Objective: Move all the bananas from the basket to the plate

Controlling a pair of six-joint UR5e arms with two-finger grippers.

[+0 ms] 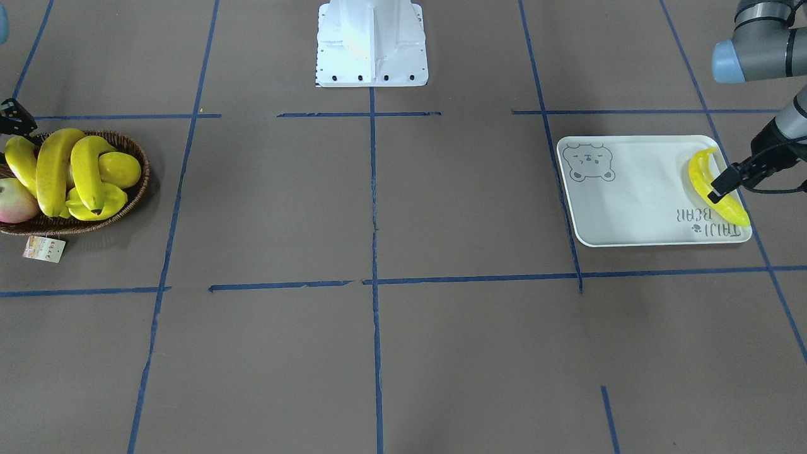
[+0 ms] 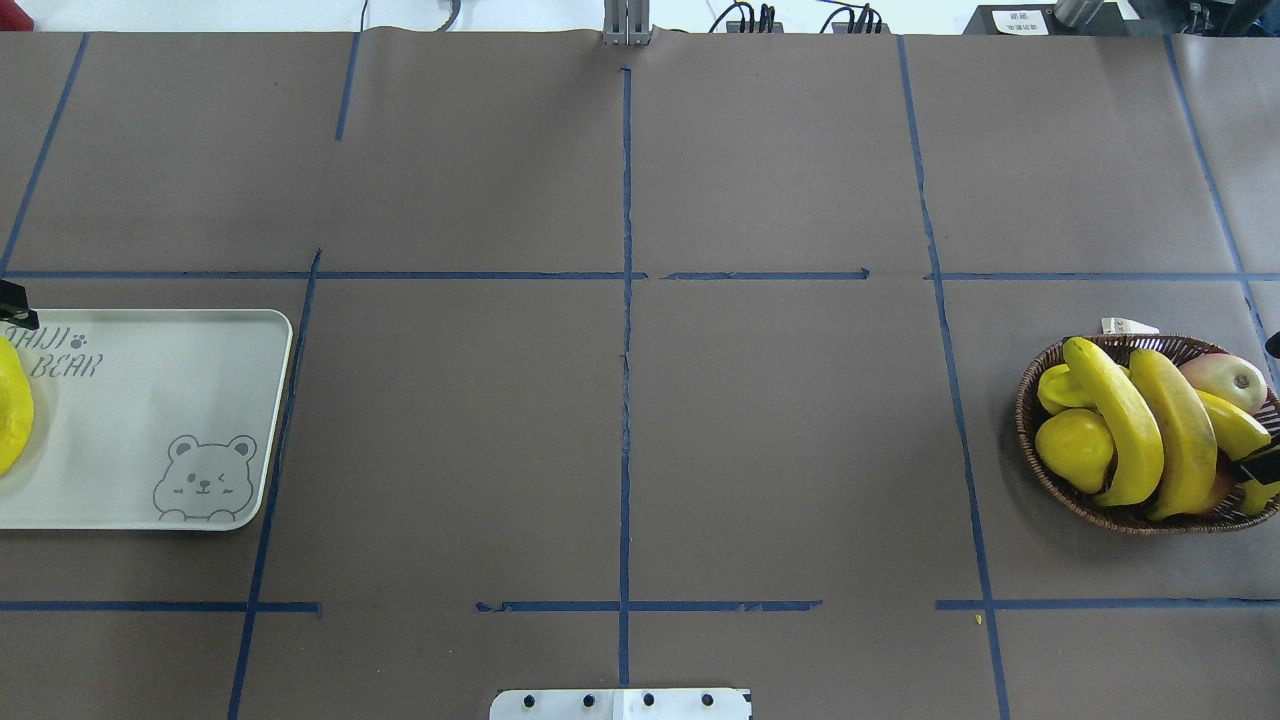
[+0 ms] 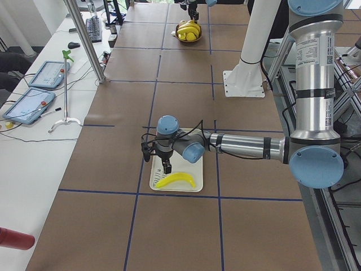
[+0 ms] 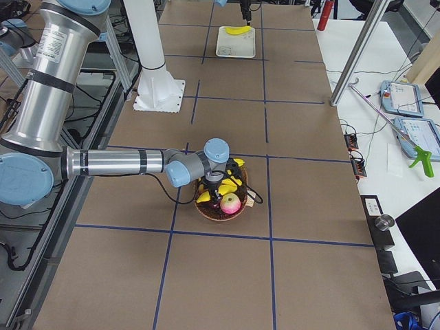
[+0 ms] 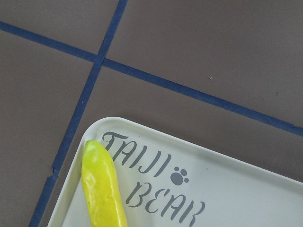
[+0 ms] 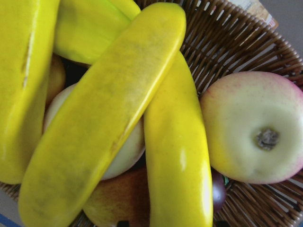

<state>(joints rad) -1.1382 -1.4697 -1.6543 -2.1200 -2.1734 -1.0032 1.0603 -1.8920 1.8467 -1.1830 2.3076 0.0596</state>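
3 bananas in basket, right gripper spread open over them. 1 banana on plate; left gripper over it, grip unclear.

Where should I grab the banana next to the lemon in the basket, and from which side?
Grip the banana at its thick middle, across its width, coming straight down from above. It lies on top of the pile, arched. The lemon and another banana flank it, and the basket rim would likely block a sideways approach.

yellow bananas, brown woven basket, bear-print plate
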